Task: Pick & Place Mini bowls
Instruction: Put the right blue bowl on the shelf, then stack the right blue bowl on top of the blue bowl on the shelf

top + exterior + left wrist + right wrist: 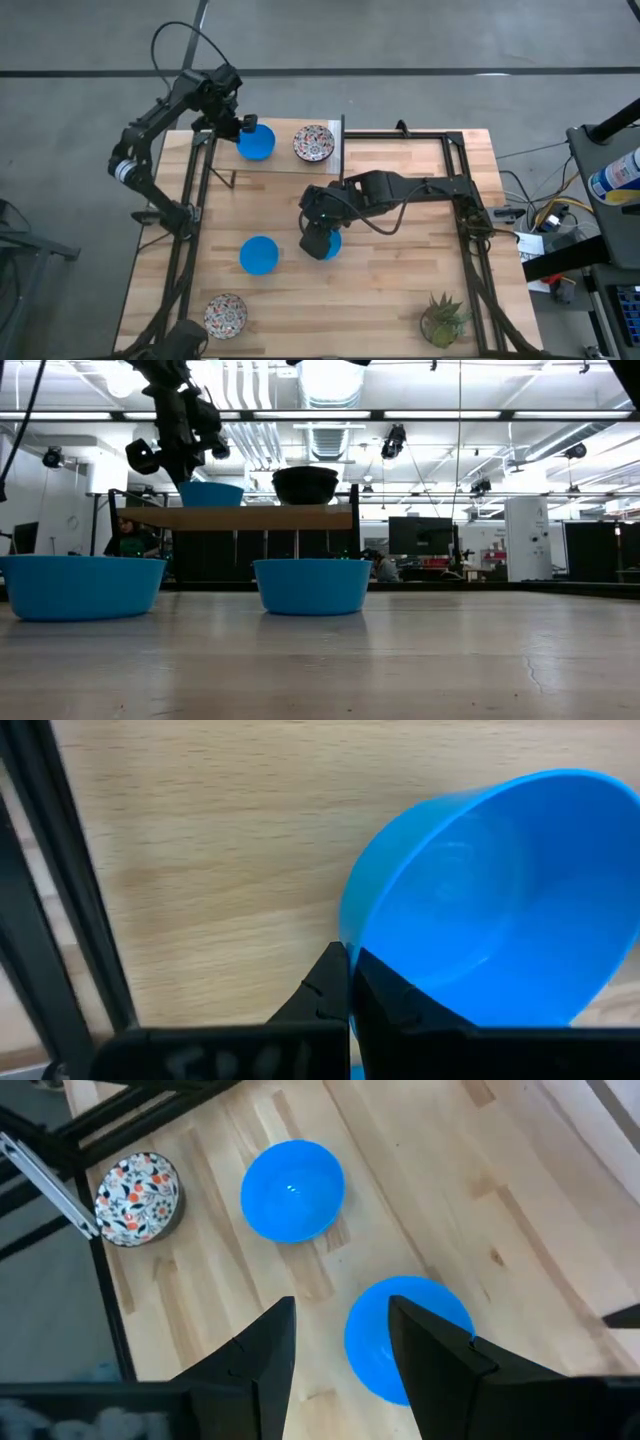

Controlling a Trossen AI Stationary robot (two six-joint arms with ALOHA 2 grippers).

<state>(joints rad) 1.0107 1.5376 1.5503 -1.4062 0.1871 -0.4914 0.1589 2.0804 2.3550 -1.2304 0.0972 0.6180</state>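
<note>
left gripper [243, 128] at far left of table [400, 280], fingers clamped on rim of blue bowl [257, 142], bowl held beside patterned bowl [313, 142] on raised shelf [250, 517]. right gripper [318, 243] mid-table, fingers spread, well above second blue bowl [331, 241], not clenched. third blue bowl [259, 255] just left of it, apart. another patterned bowl [225, 315] at near left corner. potted plant [443, 318] at near right.

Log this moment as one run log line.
left tool: shut on bright blue round bowl's rim, far side | right tool: open above another blue bowl, mid-table
</note>
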